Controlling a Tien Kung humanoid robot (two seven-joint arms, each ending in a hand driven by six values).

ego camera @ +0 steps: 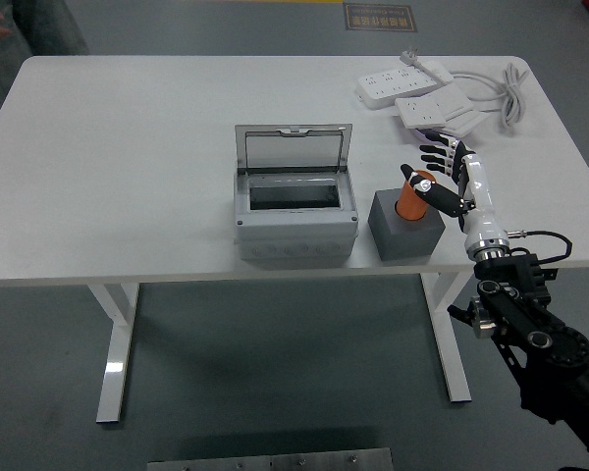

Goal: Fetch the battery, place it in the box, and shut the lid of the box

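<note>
An orange battery [410, 201] stands upright in a grey block holder [406, 232] right of the table's middle. My right hand [421, 163] reaches in from the lower right and hangs at the battery's top. Its fingers [434, 149] are spread just behind the battery and its thumb lies over the battery's top edge, with no grip closed on it. The grey box [294, 218] stands left of the holder, its clear lid [293, 148] tipped up and back, its inside dark. My left arm is out of view.
Two white power strips [402, 86] and a coiled white cable [508, 90] lie at the far right corner. A person [5, 25] stands at the far left corner. The table's front edge [177, 279] runs just before the box.
</note>
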